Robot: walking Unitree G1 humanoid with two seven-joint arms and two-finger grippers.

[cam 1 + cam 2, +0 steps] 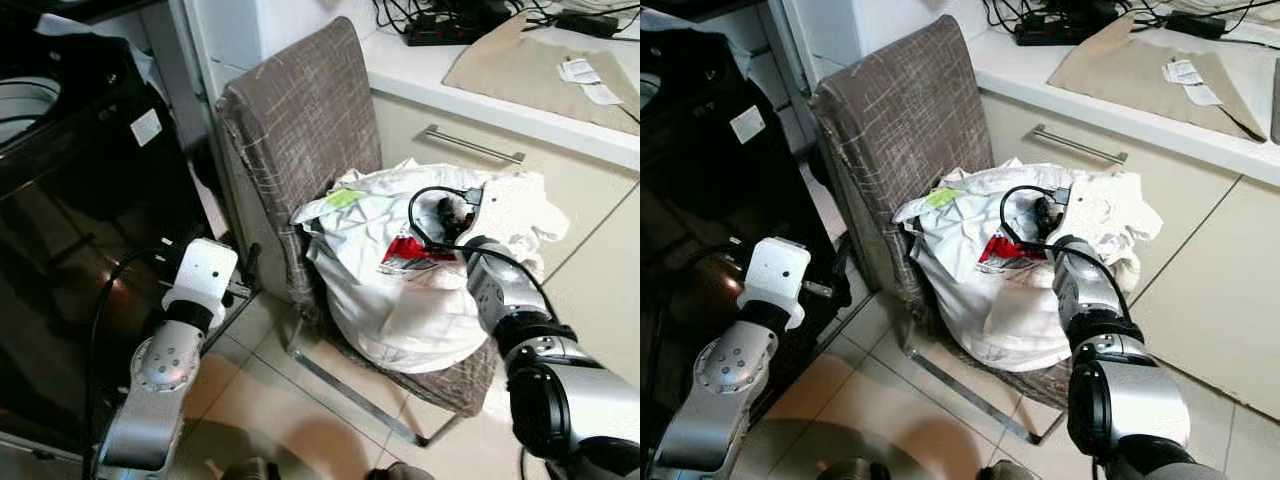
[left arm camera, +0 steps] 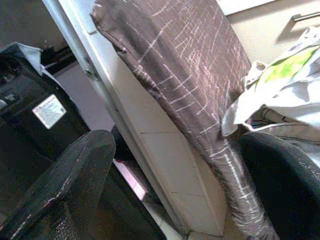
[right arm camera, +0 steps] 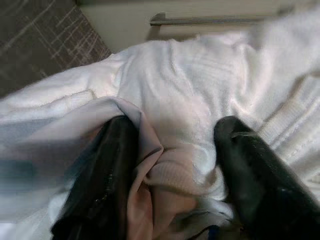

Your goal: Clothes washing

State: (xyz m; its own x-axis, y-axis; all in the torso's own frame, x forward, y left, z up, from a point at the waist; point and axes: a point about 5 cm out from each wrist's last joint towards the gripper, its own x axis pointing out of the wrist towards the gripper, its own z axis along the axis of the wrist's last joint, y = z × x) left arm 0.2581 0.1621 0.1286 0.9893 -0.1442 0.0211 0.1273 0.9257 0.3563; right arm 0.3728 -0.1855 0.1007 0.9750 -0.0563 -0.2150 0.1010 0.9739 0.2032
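Right wrist view: the right jaws [image 3: 170, 175] stand open, dug into the clothes [image 1: 400, 290] piled on the chair [image 1: 300, 130], a fold between them. Closing may snag several garments, dragging the pile off. Left jaws [image 2: 175, 185] hang open beside the chair.

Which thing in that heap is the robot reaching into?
Find the brown chair beside the cream cabinet. On its seat lies a laundry pile; the right gripper is sunk in the fluffy white knit on top, ribbed unlike the smooth shirts.

Right arm [image 1: 505, 300] extended, fingers [image 3: 112, 165] spread; left arm [image 1: 175, 350] raised, fingers [image 2: 60, 185] apart.
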